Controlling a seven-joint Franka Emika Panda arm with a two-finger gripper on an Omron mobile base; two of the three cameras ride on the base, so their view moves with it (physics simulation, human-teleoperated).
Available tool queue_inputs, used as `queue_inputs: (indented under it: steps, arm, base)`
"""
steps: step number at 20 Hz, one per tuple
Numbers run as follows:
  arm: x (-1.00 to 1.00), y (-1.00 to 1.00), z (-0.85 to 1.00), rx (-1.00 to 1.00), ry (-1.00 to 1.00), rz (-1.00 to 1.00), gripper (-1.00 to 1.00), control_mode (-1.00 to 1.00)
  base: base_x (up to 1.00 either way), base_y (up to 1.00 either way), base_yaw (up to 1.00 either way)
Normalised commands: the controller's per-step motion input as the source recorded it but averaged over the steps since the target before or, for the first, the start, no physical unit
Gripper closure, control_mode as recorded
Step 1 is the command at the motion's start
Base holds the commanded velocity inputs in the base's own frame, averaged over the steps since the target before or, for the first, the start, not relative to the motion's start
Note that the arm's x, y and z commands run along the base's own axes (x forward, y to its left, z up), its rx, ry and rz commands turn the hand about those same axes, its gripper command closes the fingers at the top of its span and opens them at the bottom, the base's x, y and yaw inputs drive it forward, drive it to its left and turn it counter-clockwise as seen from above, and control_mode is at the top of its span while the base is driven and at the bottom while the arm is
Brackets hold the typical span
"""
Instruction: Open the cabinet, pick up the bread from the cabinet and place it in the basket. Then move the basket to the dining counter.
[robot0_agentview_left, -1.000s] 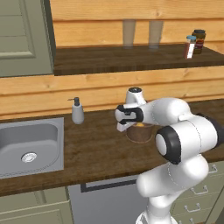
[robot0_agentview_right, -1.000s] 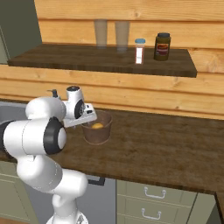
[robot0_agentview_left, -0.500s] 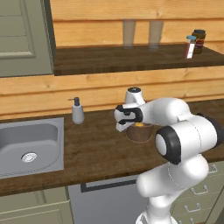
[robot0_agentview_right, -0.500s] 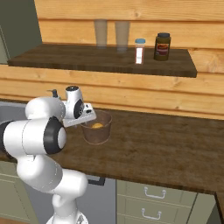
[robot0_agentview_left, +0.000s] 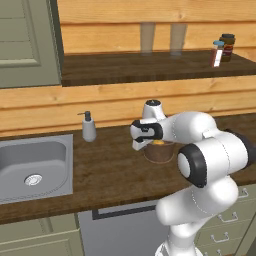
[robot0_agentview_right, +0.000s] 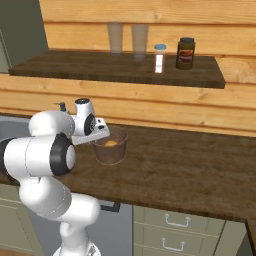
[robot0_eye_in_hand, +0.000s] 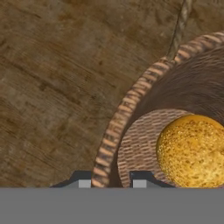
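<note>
The basket (robot0_agentview_right: 110, 145) stands upright on the dark wood counter (robot0_agentview_right: 190, 175), to the right of the steel sink (robot0_agentview_left: 32, 167) and below the open shelf of the cabinet (robot0_agentview_left: 150, 67), whose grey-green door (robot0_agentview_left: 27, 42) is shut at the left. The bread (robot0_eye_in_hand: 191, 151) lies on the woven floor of the basket, toward one side and away from the gripped wall; it also shows as a small yellow-orange lump through the basket mouth in the right base view. The gripper (robot0_eye_in_hand: 109, 183) points straight down over the basket's left rim (robot0_eye_in_hand: 127, 113), and its fingers (robot0_eye_in_hand: 139, 181) stand close together, one tip outside the wall and one inside, clamped on the rim. This wall pinch is judged to be chosen because the basket has only a thin rope-like handle and its mouth is too wide to span. The bread step therefore appears complete, and the carry to the dining counter remains. The basket's long axis is vertical, mouth up, tapering slightly toward the base. The bread is nearly round, so no long axis or heading can be assigned. An off-centre grip may let the basket tilt when lifted.
</note>
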Motion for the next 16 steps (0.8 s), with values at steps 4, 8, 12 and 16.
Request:
queue_inputs:
  steps: [4,8,12,16]
  arm:
    - [-0.03,-0.01,0.18,0.00,-0.01,0.00,1.00,-1.00]
    - [-0.14,0.00,0.54,-0.10,-0.12,0.00,1.00,-1.00]
    - [-0.22,0.02,0.60,-0.23,-0.02,0.10,1.00,-1.00]
    - [-0.23,0.00,0.48,-0.30,0.05,0.15,1.00,-1.00]
  base:
    - [0.00,0.00,0.00]
    - [0.00,0.00,0.00]
    - [0.00,0.00,0.00]
    - [0.00,0.00,0.00]
